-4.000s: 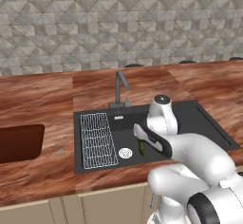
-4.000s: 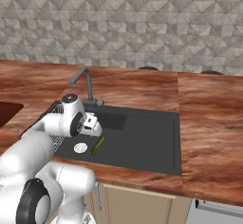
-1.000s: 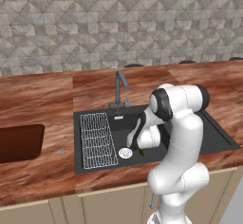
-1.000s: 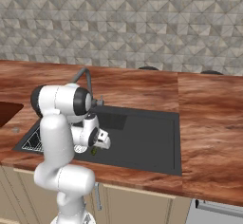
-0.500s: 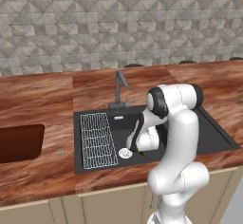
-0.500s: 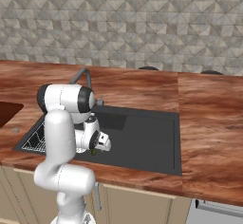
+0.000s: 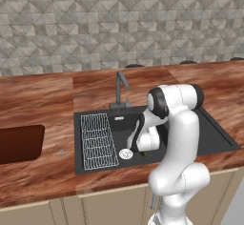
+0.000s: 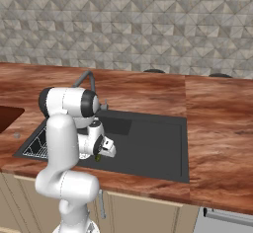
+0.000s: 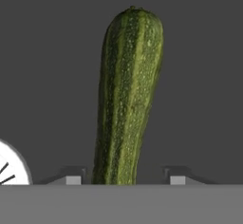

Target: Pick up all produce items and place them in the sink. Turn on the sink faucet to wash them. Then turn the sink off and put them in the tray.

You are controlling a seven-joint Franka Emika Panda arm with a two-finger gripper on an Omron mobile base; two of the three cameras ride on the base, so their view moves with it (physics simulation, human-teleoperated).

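The arm folds sharply down from its raised elbow, wrist bent low and hand pointing downward; the gripper [image 9: 122, 180] hangs with its two finger tips [image 9: 73, 180] spread well apart.

Cucumber [image 9: 127, 95] lies in the sink [image 7: 214, 133] beside the drain [image 7: 126, 154] — faucet [image 7: 121, 88] behind, tray [image 7: 19, 143] on the bench's [image 7: 43, 105] left.

Robot arm poised over a cucumber in the sink.
The gripper [image 7: 141, 152] is at about the same height in the black sink [image 7: 214, 138] as a second ago, hanging over the dark-green cucumber [image 9: 127, 95] beside the drain [image 7: 126, 154].
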